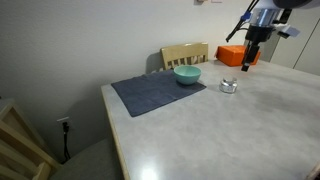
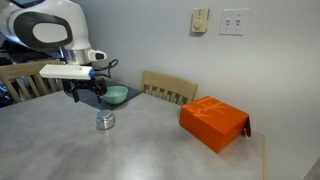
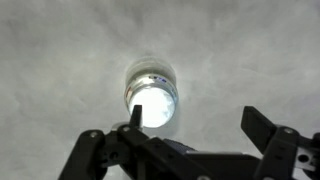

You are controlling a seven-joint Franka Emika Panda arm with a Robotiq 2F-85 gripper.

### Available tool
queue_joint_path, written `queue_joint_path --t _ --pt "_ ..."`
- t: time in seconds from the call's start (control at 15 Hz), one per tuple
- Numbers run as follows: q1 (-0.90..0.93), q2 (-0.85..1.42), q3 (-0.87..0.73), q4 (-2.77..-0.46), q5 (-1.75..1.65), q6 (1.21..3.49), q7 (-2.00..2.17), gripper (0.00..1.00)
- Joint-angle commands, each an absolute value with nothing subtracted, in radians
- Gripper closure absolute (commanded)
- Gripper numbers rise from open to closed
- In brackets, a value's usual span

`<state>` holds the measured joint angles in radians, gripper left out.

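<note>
Evidently, an approach is in hand: the hand (image 3: 190, 125) is held wide open and empty above the small metal cup (image 3: 152, 95), which is stood on the worktop (image 1: 200, 130) near the teal bowl (image 1: 187, 74). Centring over the cup, then a straight descent, is judged necessary next.

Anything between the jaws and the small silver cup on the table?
Nothing visible. The open gripper hovers above the silver cup; the wrist view shows only bare tabletop around it. The teal bowl and orange box stand apart.
</note>
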<state>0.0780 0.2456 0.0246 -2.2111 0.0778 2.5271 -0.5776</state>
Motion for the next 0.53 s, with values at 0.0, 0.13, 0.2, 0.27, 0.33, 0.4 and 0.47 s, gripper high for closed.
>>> queue_joint_path --t 0.0,0.13,0.2,0.27,0.33,0.4,0.47 --pt "0.041 0.253 0.063 -2.204 0.061 2.525 -0.564 0.00" --pt "0.040 0.264 0.062 -2.197 0.053 2.543 -0.559 0.00" --pt "0.036 0.273 0.069 -2.196 0.061 2.572 -0.561 0.00" --pt "0.031 0.291 0.072 -2.185 0.069 2.593 -0.558 0.00" --pt "0.027 0.307 0.078 -2.175 0.072 2.598 -0.561 0.00" --pt "0.026 0.325 0.079 -2.169 0.066 2.626 -0.546 0.00" --pt "0.027 0.344 0.075 -2.160 0.053 2.639 -0.521 0.00"
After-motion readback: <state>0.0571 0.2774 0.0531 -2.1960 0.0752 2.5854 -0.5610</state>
